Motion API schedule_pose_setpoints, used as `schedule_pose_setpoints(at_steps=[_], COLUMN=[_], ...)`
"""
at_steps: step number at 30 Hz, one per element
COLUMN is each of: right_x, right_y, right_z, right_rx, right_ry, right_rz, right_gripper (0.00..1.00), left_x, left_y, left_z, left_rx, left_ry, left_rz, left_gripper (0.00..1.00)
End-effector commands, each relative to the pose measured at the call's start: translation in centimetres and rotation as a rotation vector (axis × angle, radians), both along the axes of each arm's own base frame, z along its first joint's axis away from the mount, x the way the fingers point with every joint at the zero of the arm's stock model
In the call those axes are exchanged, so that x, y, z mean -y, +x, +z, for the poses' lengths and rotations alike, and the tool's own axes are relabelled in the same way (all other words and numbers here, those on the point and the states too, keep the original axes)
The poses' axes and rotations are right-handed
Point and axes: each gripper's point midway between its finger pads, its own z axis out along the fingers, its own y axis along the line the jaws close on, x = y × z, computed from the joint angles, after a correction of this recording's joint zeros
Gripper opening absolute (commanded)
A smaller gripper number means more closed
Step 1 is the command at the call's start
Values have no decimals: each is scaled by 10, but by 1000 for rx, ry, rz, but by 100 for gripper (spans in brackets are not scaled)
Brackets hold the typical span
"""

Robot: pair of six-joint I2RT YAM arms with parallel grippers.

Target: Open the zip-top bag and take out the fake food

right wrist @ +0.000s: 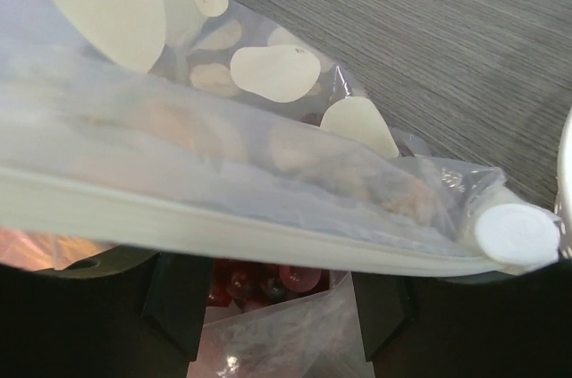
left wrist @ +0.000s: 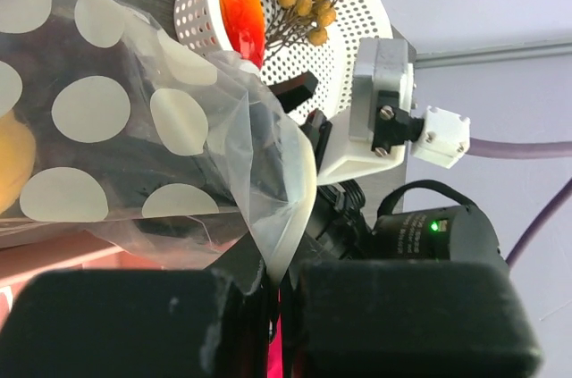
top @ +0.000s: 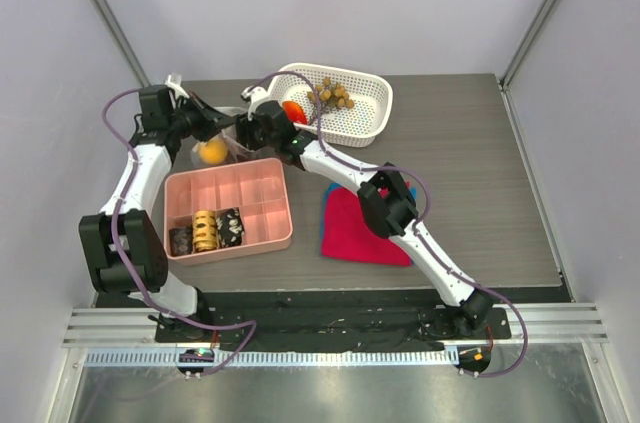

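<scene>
So the zip-top bag (left wrist: pixel 134 155) is hanging just above the surface (top: pixel 470 173) at the back left, between the pink tray (top: pixel 289 211) and the white basket (top: pixel 375 108). The left pincer (left wrist: pixel 273 284) is clamped shut on a fold of the film at one edge. The right pincer (right wrist: pixel 279 304) sits at the mouth with its fingers apart and nothing held between them that I can see, and the zip strip (right wrist: pixel 250 231) runs across right in front of it.

Handling-wise, this thing looks super light and floppy. It's thin crinkly film that buckles wherever you push, and it's probably slick too. The only stiff bit is the whitish strip, so I'd pinch there or on the lip right beside it, not the saggy middle.

There's stuff inside: an orange-yellow fruit (top: pixel 213 151), a dark red cluster (right wrist: pixel 259 280) and some pale lumps I can't make out. Hard little toys, so nothing that'd break, though I'd guess they roll around and drag the pouch down.

A tan ball cluster (top: pixel 335 95) and a red piece (top: pixel 293 110) are sitting in the basket already, so I'd call it partway done.
</scene>
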Motion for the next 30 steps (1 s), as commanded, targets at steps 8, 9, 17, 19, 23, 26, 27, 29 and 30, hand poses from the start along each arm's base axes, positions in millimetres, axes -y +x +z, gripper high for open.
schedule_pose_setpoints(at_steps=[8, 9, 17, 19, 23, 26, 27, 29, 30], right_x=[24, 26, 25, 23, 18, 17, 17, 18, 17], right_y=[-3, -3, -1, -3, -4, -3, -3, -1, -2], right_z=[-81, -83, -88, -88, -87, -88, -90, -90, -88], right_rx=[-112, -117, -149, -157, -168, -179, -181, -183, -181], right_ry=[-149, -154, -177, -172, -159, -153, -155, -152, -147], right_rz=[12, 9, -14, -16, -23, -31, -34, -39, -35], right_gripper=[58, 58, 53, 50, 46, 38, 37, 32, 28], left_x=[13, 14, 21, 24, 29, 33, 33, 35, 34], left_y=[13, 12, 11, 10, 10, 11, 12, 12, 13], left_z=[14, 10, 9, 11, 6, 8, 8, 8, 6], left_rx=[97, 90, 88, 93, 76, 90, 93, 97, 94], left_ry=[-14, -13, -55, -60, -82, -94, -93, -93, -93], left_rz=[-46, -52, -61, -67, -80, -93, -93, -101, -100], left_gripper=[0, 0, 0, 0, 0, 0, 0, 0, 0])
